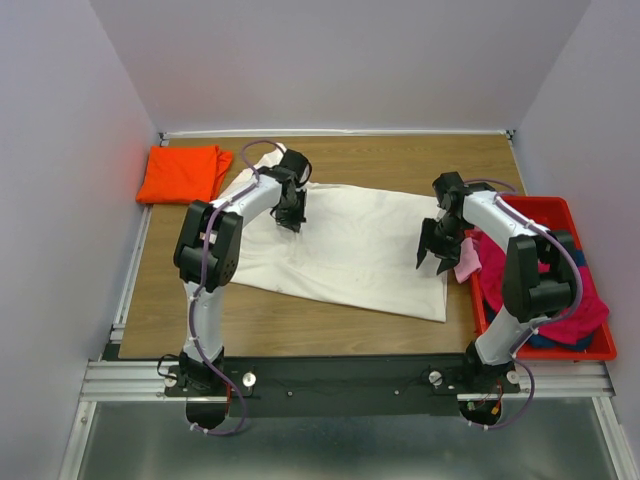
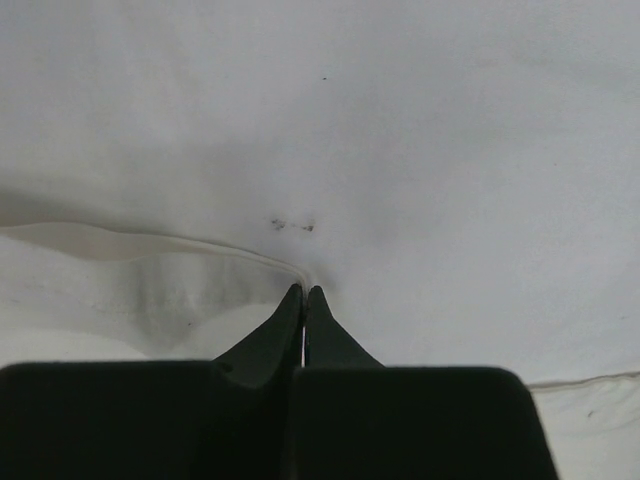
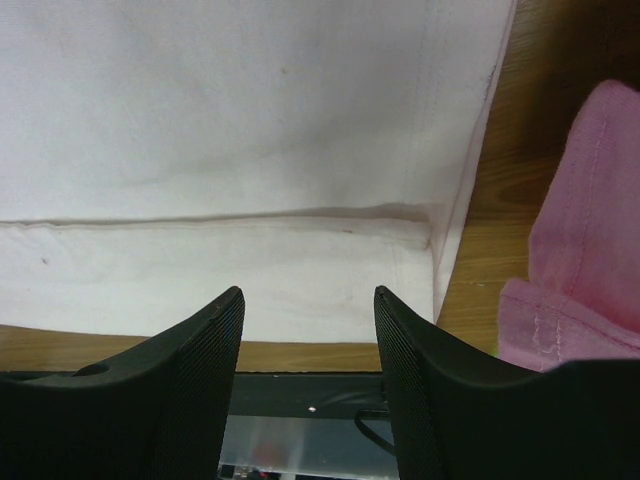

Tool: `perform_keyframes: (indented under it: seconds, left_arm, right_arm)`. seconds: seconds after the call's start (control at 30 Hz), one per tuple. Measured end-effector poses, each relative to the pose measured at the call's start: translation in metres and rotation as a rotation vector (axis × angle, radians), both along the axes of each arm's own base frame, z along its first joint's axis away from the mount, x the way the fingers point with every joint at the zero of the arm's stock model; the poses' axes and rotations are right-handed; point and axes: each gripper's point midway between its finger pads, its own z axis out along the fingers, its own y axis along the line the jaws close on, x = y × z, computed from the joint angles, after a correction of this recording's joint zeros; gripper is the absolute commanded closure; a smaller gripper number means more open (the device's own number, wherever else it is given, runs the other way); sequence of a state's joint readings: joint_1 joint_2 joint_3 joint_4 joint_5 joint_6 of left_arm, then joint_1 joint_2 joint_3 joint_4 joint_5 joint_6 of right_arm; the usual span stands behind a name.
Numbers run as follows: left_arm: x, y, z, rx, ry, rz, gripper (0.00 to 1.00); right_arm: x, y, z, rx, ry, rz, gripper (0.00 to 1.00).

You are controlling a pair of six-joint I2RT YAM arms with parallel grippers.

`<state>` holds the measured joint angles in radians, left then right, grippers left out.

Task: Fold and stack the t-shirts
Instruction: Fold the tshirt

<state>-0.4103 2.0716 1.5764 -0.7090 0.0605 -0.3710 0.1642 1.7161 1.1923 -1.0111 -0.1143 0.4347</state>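
Observation:
A large cream-white t-shirt (image 1: 350, 250) lies spread flat across the middle of the table. My left gripper (image 1: 290, 222) is down on its upper left part. In the left wrist view its jaws (image 2: 304, 291) are shut, pinching a raised fold of the white cloth (image 2: 400, 150). My right gripper (image 1: 432, 258) hangs open over the shirt's right edge (image 3: 250, 120), with nothing between its fingers (image 3: 308, 295). A folded bright orange t-shirt (image 1: 183, 172) rests at the far left corner. A pale pink shirt (image 1: 467, 262) hangs over the bin's left rim, beside the right gripper (image 3: 580, 250).
A red plastic bin (image 1: 545, 203) stands at the table's right edge with a magenta shirt (image 1: 560, 310) heaped inside. Bare wood (image 1: 300, 325) shows along the near edge. Grey walls close in the left, right and back sides.

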Motion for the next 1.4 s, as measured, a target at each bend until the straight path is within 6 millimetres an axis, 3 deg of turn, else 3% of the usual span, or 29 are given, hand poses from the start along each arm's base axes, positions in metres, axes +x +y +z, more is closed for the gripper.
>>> perform_keyframes:
  seconds: [0.23, 0.43, 0.57, 0.67, 0.73, 0.87, 1.03, 1.17, 1.4]
  left_arm:
    - [0.009, -0.007, 0.011, -0.022, -0.031, -0.015, 0.45]
    - [0.022, -0.009, 0.041, -0.056, -0.108, -0.006, 0.27]
    - [0.023, 0.001, 0.066, -0.083, -0.172, 0.013, 0.25]
    - [0.022, 0.023, 0.073, -0.091, -0.203, 0.051, 0.23]
    - [0.021, 0.04, 0.065, -0.084, -0.199, 0.079, 0.23]
    - [0.01, 0.077, 0.03, -0.058, -0.136, 0.146, 0.21]
    - [0.0, 0.117, 0.003, -0.037, -0.092, 0.223, 0.21]
    - [-0.002, 0.125, -0.003, -0.04, -0.099, 0.233, 0.21]
    - [-0.007, 0.127, -0.005, -0.045, -0.138, 0.225, 0.21]
  right_arm:
    - [0.002, 0.002, 0.003, 0.011, -0.011, 0.002, 0.38]
    - [0.027, 0.014, 0.019, 0.049, -0.1, 0.024, 0.38]
    - [0.051, 0.031, 0.035, 0.09, -0.197, 0.056, 0.38]
    - [0.057, 0.04, 0.033, 0.107, -0.219, 0.077, 0.38]
    - [0.061, 0.044, 0.027, 0.111, -0.221, 0.085, 0.38]
    - [0.063, 0.05, 0.005, 0.111, -0.206, 0.098, 0.38]
    - [0.051, 0.049, -0.021, 0.099, -0.156, 0.102, 0.38]
    - [0.039, 0.044, -0.037, 0.08, -0.117, 0.096, 0.38]
    - [0.032, 0.043, -0.039, 0.085, -0.134, 0.068, 0.38]
